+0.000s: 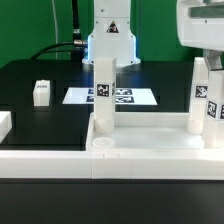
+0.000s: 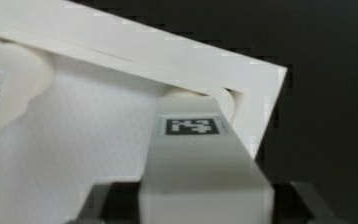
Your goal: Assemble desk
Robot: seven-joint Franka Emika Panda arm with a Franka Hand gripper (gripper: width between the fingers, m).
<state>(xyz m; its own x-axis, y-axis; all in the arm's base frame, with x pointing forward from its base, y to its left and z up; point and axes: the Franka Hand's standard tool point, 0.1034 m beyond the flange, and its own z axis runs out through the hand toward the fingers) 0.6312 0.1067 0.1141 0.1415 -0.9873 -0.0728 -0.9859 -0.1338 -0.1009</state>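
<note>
The white desk slab lies at the front of the table. One white tagged leg stands upright in its corner at the exterior view's left. My gripper reaches down at the exterior view's right and is shut on a second tagged leg, which stands upright at the slab's corner on that side. In the wrist view the leg sits between my dark fingers, its far end at the slab's raised corner. Whether it is seated in the socket is hidden.
A loose white leg block lies on the black table at the exterior view's left, and another white piece lies at the far left edge. The marker board lies behind the slab. A long low white rail runs along the front.
</note>
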